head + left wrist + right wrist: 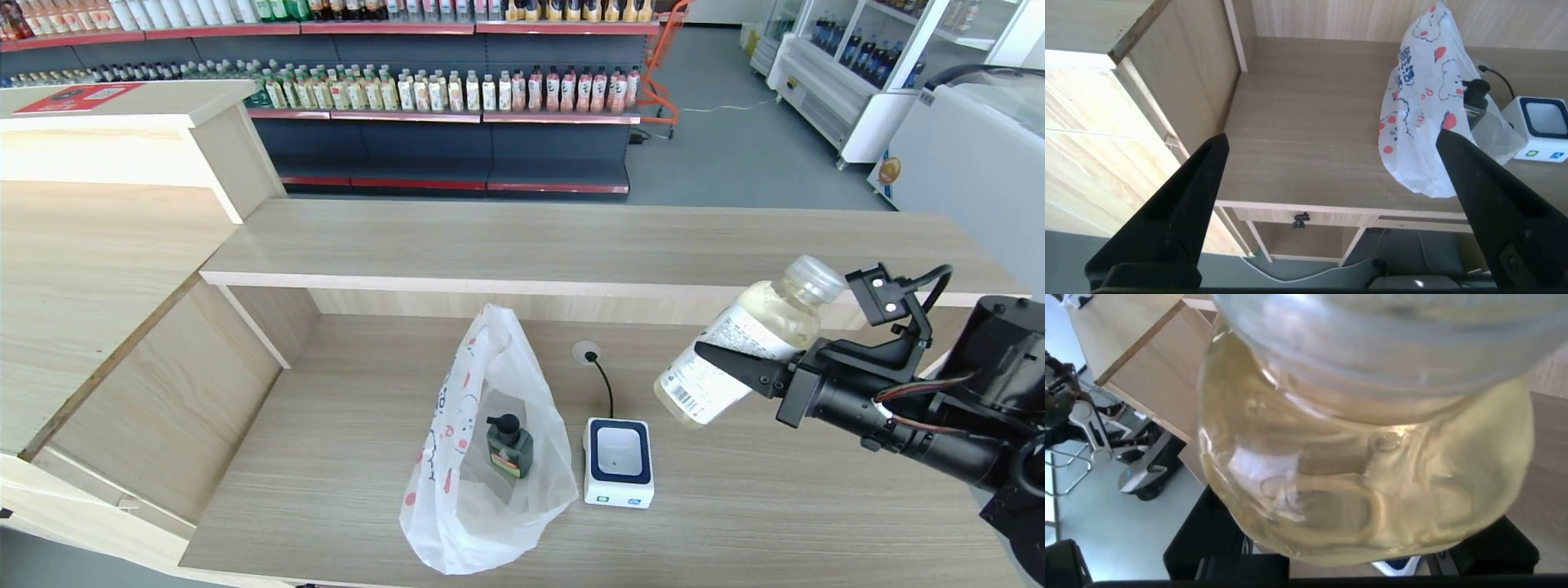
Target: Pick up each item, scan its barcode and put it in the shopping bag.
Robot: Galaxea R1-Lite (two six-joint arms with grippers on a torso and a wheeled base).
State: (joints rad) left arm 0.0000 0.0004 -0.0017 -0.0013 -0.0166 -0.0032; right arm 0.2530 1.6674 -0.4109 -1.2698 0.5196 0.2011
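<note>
My right gripper [739, 363] is shut on a clear bottle of pale yellow drink [747, 339] with a white label and white cap. It holds the bottle tilted in the air, up and to the right of the white barcode scanner [618, 461], barcode end facing down-left. The bottle's top [1364, 465] looms close in the right wrist view. A white plastic shopping bag [482, 449] with red print stands left of the scanner, with a dark pump bottle [509, 445] inside. My left gripper [1331, 204] hangs open above the counter's near left edge, the bag [1425, 114] ahead of it.
The scanner's black cable [604, 384] runs to a grommet hole [585, 352] in the wooden counter [735, 506]. A raised ledge [571, 245] borders the far side and a side panel [163, 392] the left. Store shelves and freezers stand beyond.
</note>
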